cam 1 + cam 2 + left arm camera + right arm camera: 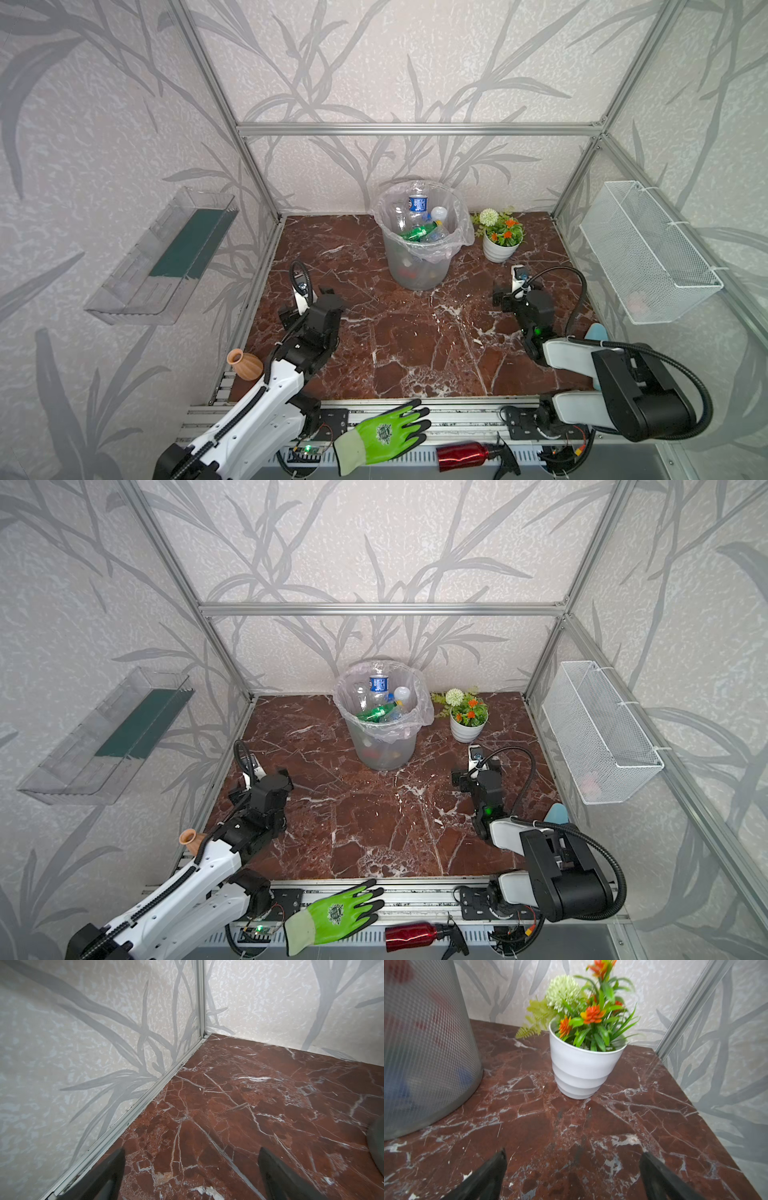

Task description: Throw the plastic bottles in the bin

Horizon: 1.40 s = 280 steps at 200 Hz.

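Observation:
The grey bin (415, 270) (382, 750), lined with a clear bag, stands at the back middle of the marble table. Several plastic bottles lie inside it, among them a blue-labelled one (417, 203) (378, 684) and a green one (415, 232) (376, 713). No bottle shows on the table. My left gripper (307, 303) (259, 783) (191, 1151) hangs open and empty over bare marble near the left wall. My right gripper (517, 291) (476, 771) (574, 1153) is open and empty, right of the bin wall (425, 1053).
A white flower pot (500, 245) (581, 1072) stands just beyond the right gripper. A wire basket (648, 253) hangs on the right wall, a clear shelf (162, 253) on the left. A green glove (386, 432), red spray bottle (465, 455) and terracotta vase (245, 365) sit along the front.

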Motion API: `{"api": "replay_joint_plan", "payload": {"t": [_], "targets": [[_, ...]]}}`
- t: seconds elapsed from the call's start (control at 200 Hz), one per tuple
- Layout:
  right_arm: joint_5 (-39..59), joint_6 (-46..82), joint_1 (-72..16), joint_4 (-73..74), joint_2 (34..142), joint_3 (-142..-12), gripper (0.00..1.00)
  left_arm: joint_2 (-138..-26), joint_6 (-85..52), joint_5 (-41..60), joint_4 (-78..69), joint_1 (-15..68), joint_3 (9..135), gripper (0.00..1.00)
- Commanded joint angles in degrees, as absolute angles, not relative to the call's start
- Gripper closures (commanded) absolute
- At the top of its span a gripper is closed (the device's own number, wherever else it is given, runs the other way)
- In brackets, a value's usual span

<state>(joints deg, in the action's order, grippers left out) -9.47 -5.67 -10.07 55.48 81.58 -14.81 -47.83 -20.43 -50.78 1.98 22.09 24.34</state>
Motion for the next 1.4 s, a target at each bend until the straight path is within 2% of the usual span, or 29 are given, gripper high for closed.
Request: {"api": "replay_joint_plan", "payload": {"t": [0.0, 0.065, 0.145, 0.235, 0.3, 0.45, 0.58, 0.65, 0.73, 0.795, 0.855, 1.395], "targets": [[-7.66, -6.59, -9.76, 69.15, 89.58, -13.8, 0.0, -50.13, -16.24, -48.35, -9.13, 18.49, 21.9, 0.01], [-8.52, -7.81, -10.24, 77.38, 94.47, -13.02, 0.01, -51.72, -15.89, -44.88, -12.22, 15.68, 21.35, 0.01], [-10.9, -5.93, -10.03, 69.2, 90.62, -14.11, 0.01, -53.99, -16.06, -41.73, -17.02, 12.55, 20.28, 0.01], [-11.25, -6.18, -9.94, 66.77, 92.17, -16.96, 0.01, -57.63, -14.07, -37.07, -26.58, 9.14, 17.46, 0.01], [-10.77, -5.65, -9.95, 59.12, 90.59, -19.57, 0.01, -61.13, -12.12, -34.4, -31.78, 7.2, 16.43, 0.01], [-10.11, -5.45, -9.49, 58.75, 90.81, -19.97, 0.01, -72.58, -6.02, -27.08, -49.47, 4.36, 14.09, 0.01], [-10.11, -5.62, -9.49, 59.56, 91.2, -19.89, 0.01, -82.54, -4.54, -18.46, -54.32, 1.73, 16.58, 0.01], [-10.1, -5.63, -9.49, 59.32, 91.1, -19.9, 0.01, -90.53, -2.84, -17.47, -60.39, 1.4, 19.07, 0.02], [-10.13, -5.63, -9.45, 59.42, 91.05, -19.89, 0.01, -86.07, -4.88, -16.63, -42.87, 0.98, 24.2, 0.02], [-10.22, -5.72, -9.54, 59.69, 91.06, -19.78, 0.01, -87.77, -4.71, -16.44, -48.37, 0.53, 22.73, 0.03], [-10.2, -5.72, -9.59, 59.77, 91.09, -19.78, 0.01, -86.79, -5.08, -16.36, -44.69, 0.48, 23.63, 0.01], [-10.28, -5.71, -9.58, 59.9, 91.14, -19.69, 0.01, -87.06, -4.86, -16.39, -45.7, 0.5, 23.48, 0.01]]}}
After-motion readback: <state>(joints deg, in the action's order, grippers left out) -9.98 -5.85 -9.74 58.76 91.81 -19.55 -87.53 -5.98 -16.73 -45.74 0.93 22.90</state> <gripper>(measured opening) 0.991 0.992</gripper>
